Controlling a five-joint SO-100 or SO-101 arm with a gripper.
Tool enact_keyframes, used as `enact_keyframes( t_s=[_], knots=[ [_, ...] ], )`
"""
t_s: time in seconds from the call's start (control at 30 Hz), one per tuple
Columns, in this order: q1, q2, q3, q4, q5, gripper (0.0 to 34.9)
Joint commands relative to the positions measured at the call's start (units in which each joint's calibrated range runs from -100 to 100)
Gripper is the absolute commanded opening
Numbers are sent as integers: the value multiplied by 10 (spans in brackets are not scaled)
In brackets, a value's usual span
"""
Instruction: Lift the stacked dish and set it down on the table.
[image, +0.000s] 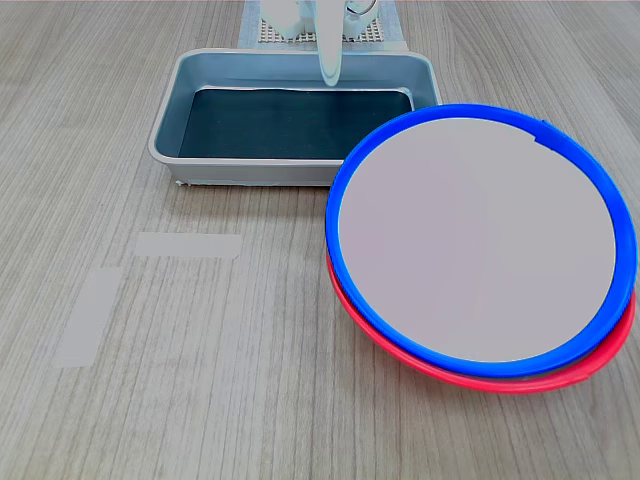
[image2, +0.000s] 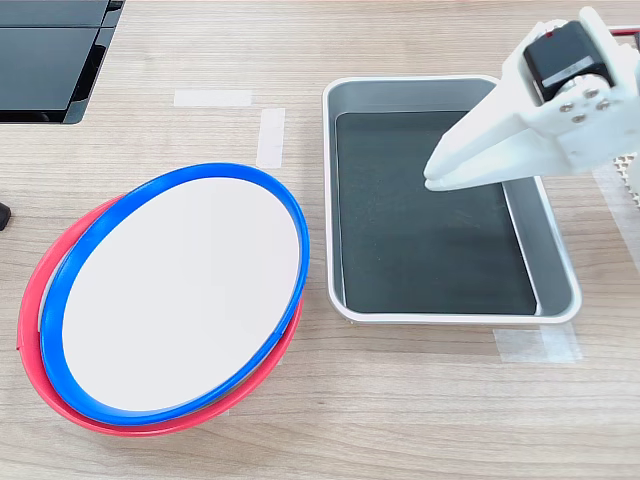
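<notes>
The blue dish (image2: 175, 295), nested on the red plate (image2: 40, 370) beside the tray (image2: 560, 270), looked rigid, light and slick, graspable only at its thin rim, while the gripper (image2: 432, 180) hung empty over the tray, jaws together.

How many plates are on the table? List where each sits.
2. The blue-rimmed plate lies on top, slightly offset; the red-rimmed plate sits beneath it, only its edge showing. Both are beside the grey tray. Another could hide underneath.
</notes>
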Motion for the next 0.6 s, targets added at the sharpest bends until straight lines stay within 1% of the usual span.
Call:
enact_keyframes(
  t_s=[0.0, 0.07, 0.1, 0.17, 0.2, 0.27, 0.37, 0.57],
  knots=[
    [-9, 31, -2, -39, 4, 11],
    [-11, 74, -26, -62, 11, 55],
    [-15, 98, -48, -63, 16, 80],
    [-32, 152, -98, -68, 21, 105],
    [-46, 190, -137, -69, 21, 124],
    [-65, 240, -191, -65, 20, 147],
    [-85, 310, -268, -61, 17, 168],
    [-107, 528, -448, -52, 12, 169]
  ],
)
